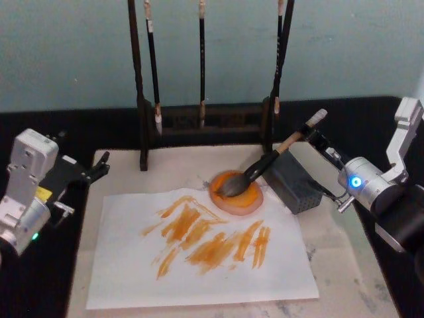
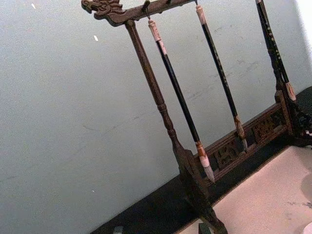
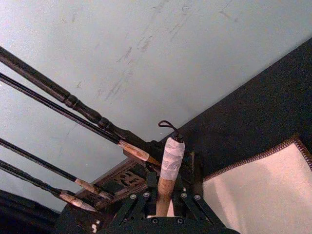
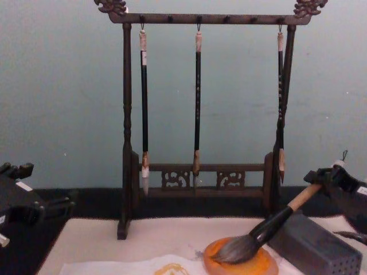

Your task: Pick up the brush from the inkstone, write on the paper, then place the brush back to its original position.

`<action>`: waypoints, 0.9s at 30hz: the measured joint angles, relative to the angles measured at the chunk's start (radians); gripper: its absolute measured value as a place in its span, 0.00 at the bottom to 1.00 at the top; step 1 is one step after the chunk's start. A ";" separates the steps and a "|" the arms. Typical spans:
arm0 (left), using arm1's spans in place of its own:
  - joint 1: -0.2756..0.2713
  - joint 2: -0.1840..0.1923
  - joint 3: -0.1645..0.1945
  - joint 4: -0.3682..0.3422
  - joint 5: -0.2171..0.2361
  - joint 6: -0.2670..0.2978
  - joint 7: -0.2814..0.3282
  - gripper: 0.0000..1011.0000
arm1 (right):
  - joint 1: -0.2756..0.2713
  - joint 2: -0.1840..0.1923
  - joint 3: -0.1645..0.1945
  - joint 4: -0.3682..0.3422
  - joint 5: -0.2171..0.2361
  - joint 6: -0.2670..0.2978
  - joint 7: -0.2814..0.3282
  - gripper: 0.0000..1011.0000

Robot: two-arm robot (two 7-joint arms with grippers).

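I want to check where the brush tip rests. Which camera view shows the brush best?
The head view: the whole brush shows, tuft in the inkstone, handle end in the right gripper. The chest view shows it from the side; the right wrist view, its white handle end.

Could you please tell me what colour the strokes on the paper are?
The strokes on the paper are yellow-orange, clearest in the head view.

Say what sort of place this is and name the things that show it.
Probably a calligraphy desk fitted for a robot: a rack hung with thin brushes, a paper streaked orange, and the right gripper holding the brush, its tuft in the inkstone. The left gripper is parked at the left.
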 joint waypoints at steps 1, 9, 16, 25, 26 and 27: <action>0.000 0.000 0.000 0.000 0.000 0.000 0.000 0.99 | 0.000 0.000 0.000 0.000 0.000 0.000 0.000 0.18; 0.000 0.000 0.000 0.000 0.000 0.000 0.000 0.99 | 0.000 0.003 -0.003 -0.004 0.003 -0.003 0.001 0.18; 0.000 0.000 0.000 0.000 0.000 0.000 0.000 0.99 | -0.003 0.014 -0.014 -0.037 0.023 -0.017 0.014 0.18; 0.000 0.000 0.000 0.000 0.000 0.000 0.000 0.99 | -0.021 0.044 -0.045 -0.121 0.021 -0.054 0.037 0.17; 0.000 0.000 0.000 0.000 0.000 0.000 0.000 0.99 | -0.022 0.047 -0.049 -0.128 0.016 -0.058 0.038 0.17; 0.000 0.000 0.000 0.000 0.000 0.000 0.000 0.99 | -0.028 0.056 -0.059 -0.146 0.005 -0.070 0.039 0.17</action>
